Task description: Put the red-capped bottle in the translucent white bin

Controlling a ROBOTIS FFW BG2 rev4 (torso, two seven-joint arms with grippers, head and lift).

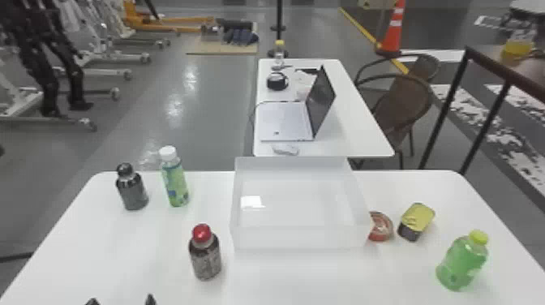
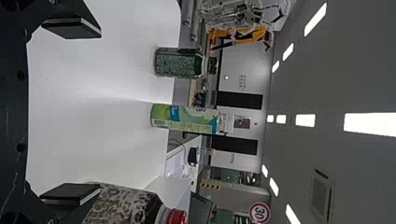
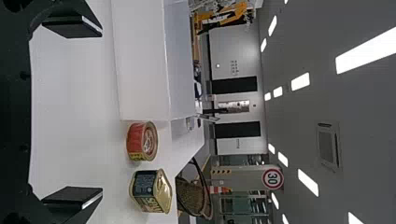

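Observation:
My left gripper (image 1: 121,301) shows its two fingertips at the head view's bottom edge, left and nearer than the red-capped bottle (image 1: 206,253), which stands upright on the table. In the left wrist view that gripper (image 2: 72,112) is open with nothing between its fingers; the red-capped bottle (image 2: 122,205) is just beyond one fingertip, outside the gap. The translucent white bin (image 1: 300,237) stands at the table's middle, right of the bottle, with nothing inside. My right gripper (image 3: 72,112) is open and holds nothing; the bin's wall (image 3: 140,60) is ahead of it in the right wrist view.
A dark bottle (image 1: 133,190) and a white-capped green bottle (image 1: 175,180) stand at the table's back left. Right of the bin are a round red can (image 1: 380,227), a yellow-topped can (image 1: 417,221) and a green bottle (image 1: 462,261). A second table (image 1: 357,134) with a laptop is behind.

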